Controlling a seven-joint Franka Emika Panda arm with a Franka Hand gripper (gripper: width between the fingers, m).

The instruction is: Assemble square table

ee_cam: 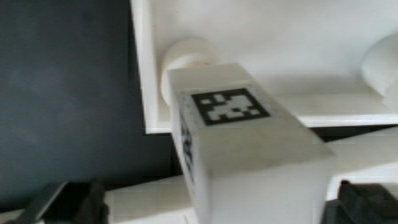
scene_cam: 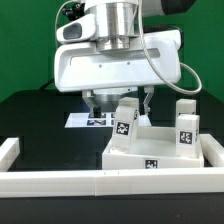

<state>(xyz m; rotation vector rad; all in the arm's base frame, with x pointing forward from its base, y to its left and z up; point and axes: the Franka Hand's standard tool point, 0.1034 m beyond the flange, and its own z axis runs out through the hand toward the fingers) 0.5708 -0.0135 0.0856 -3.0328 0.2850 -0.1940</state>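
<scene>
at the exterior view's left a white border bar (scene_cam: 10,152) stands at the edge of the black table (scene_cam: 35,120), joined to a second bar along the front, most likely a fence to keep loose parts from sliding off. behind, half hidden by the arm, lies the marker board (scene_cam: 82,119), flat and apart from the furniture. moving toward the middle, the square tabletop (scene_cam: 160,158) rests against the front bar, underside up, probably so the legs can be set into its corners. one tagged leg (scene_cam: 125,120) stands on it, tilted a little, which suggests it is not yet seated square. the hand (scene_cam: 118,100) hangs right above that leg, and in the wrist view its fingertips (ee_cam: 71,200) sit well apart on either side of the leg (ee_cam: 240,140) without touching it, so the jaws are wide and hold nothing; it looks placed to close on the leg. at the exterior view's right a second leg (scene_cam: 186,123) stands upright on the far corner.
</scene>
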